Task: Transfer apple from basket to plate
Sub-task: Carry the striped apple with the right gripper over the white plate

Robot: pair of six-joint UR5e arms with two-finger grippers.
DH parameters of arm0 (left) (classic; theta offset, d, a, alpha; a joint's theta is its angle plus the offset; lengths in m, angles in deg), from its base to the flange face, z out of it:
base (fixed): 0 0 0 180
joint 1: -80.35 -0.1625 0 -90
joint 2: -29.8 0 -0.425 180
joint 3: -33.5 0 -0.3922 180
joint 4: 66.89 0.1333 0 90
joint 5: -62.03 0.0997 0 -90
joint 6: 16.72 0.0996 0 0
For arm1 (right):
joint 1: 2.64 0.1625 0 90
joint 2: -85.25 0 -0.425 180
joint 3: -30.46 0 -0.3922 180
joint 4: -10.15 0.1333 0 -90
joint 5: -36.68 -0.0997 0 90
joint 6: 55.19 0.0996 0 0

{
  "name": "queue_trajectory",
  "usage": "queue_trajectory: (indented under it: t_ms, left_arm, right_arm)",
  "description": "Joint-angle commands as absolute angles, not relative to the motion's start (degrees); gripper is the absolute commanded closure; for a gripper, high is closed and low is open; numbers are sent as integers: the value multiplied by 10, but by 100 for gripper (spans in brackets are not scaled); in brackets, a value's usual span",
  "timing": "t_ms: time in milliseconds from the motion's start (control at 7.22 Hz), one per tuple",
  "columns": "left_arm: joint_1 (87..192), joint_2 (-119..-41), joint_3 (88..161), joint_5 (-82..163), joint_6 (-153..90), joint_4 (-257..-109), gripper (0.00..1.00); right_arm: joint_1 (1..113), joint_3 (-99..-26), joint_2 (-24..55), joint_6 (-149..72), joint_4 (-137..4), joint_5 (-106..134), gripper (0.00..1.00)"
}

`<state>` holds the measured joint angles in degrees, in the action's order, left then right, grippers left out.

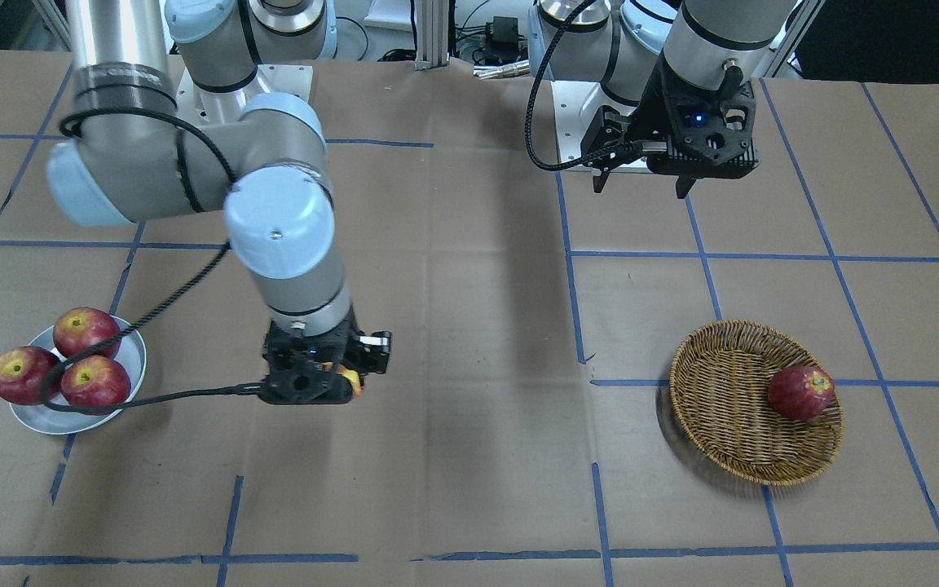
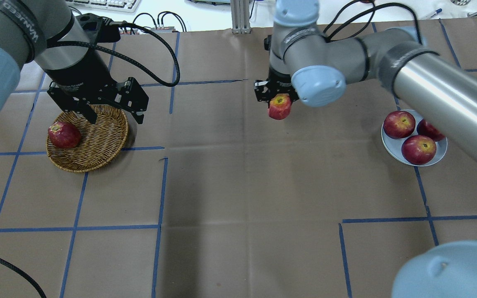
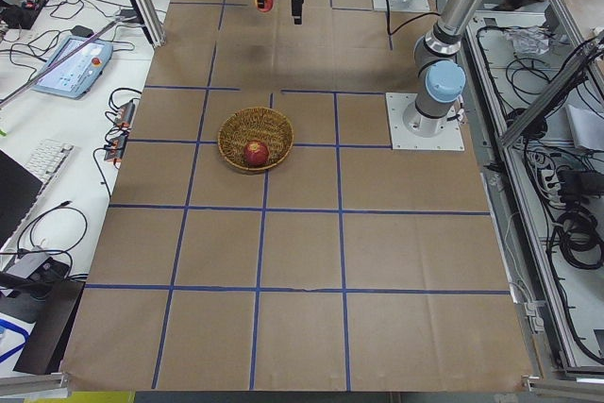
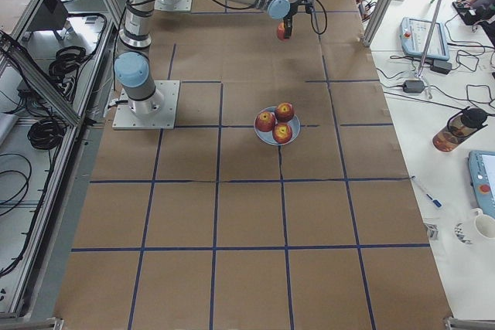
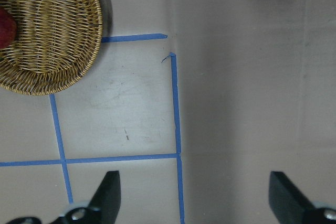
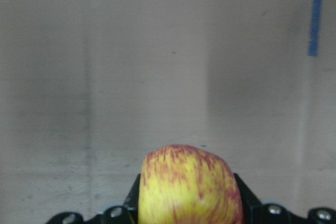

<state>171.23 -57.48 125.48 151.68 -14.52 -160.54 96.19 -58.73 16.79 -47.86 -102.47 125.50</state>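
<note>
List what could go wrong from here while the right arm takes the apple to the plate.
1. The plate already holds three red apples, leaving little bare room; the apple may roll off or knock one out.
2. The right gripper holds the apple in mid-air, short of the plate; a slip would probably drop it there.
3. The arm's cable loops in the air and might snag an apple.

Small print on the left arm (image 2: 29,31) and right arm (image 2: 404,62) is illegible.
</note>
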Motion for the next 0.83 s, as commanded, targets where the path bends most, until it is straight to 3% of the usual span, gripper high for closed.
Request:
queue_trajectory:
  t_ms: [0, 277, 692]
  left_arm:
    - [1712, -575, 1255, 1517, -145, -1607, 1]
    - [1712, -575, 1254, 1517, -145, -1606, 1]
    - [1712, -575, 1254, 1517, -145, -1607, 1]
  right_arm:
    - [821, -599, 101, -687, -938, 1258, 54]
    - [691, -631, 91, -887, -946, 1259, 54]
    - [629, -667, 101, -991, -969, 1264, 54]
